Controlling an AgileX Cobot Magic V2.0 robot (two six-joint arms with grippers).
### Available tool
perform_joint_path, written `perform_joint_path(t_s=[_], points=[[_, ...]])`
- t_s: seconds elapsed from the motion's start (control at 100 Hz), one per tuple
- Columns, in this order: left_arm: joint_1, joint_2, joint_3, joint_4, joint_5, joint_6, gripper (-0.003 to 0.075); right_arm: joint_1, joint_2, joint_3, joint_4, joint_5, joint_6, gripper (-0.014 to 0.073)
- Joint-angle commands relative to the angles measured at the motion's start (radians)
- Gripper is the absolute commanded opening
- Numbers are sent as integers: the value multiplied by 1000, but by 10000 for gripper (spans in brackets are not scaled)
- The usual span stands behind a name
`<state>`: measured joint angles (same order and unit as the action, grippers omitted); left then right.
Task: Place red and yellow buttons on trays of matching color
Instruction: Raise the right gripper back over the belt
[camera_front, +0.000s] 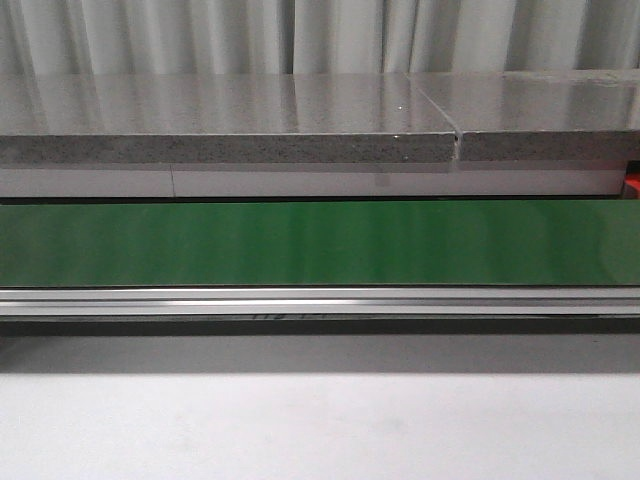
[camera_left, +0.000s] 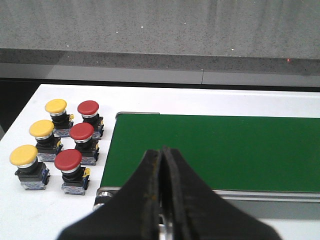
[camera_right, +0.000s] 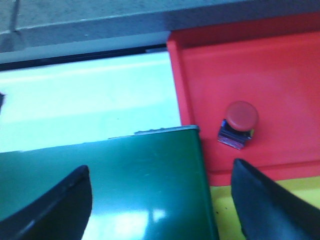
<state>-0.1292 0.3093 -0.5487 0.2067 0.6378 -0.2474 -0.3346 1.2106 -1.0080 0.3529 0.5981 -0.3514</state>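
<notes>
Fingers of the left gripper (camera_left: 162, 200) pressing together, black and curved, nothing between them, hovering over the near edge of the long green conveyor belt (camera_left: 215, 150). Sitting beside the end of that belt, on the white tabletop (camera_left: 150, 100): six mushroom-head push buttons on black bases, lining up in two columns. Making up the outer column, three yellow ones, namely the yellow button nearest the gripper (camera_left: 25, 162), the middle yellow button (camera_left: 42, 136) and the far yellow button (camera_left: 56, 112). Making up the column next to the belt, three red ones, namely the near red button (camera_left: 69, 167), the middle red button (camera_left: 82, 140) and the far red button (camera_left: 89, 114). All standing upright, close to each other, touching or not impossible to tell. Fingers of the right gripper (camera_right: 160, 200) standing wide apart, holding nothing, hanging over the other end of the belt. Lying just beside that end, a red plastic tray (camera_right: 280, 65) with a raised rim, carrying one red-capped button on a dark base (camera_right: 239, 122), tilting slightly. Showing at the edge of the red tray, a strip of yellow tray (camera_right: 300, 187). Running across the front view, the belt, its aluminium rail (camera_front: 320, 300) and a grey speckled stone slab (camera_front: 230, 120) behind.
</notes>
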Motion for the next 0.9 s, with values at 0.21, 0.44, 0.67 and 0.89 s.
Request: perform_joint_path(t_s=[0.21, 0.44, 0.67, 0.89], points=[[-5, 10, -27, 11, -75, -7, -19, 154, -209, 175, 16, -180, -50, 567], [-5, 10, -27, 11, -75, -7, -19, 198, -314, 263, 16, -181, -50, 337], [-5, 10, -27, 11, -75, -7, -19, 198, -357, 265, 16, -182, -50, -21], [-5, 10, -27, 11, -75, -7, -19, 198, -357, 265, 16, -173, -50, -67]])
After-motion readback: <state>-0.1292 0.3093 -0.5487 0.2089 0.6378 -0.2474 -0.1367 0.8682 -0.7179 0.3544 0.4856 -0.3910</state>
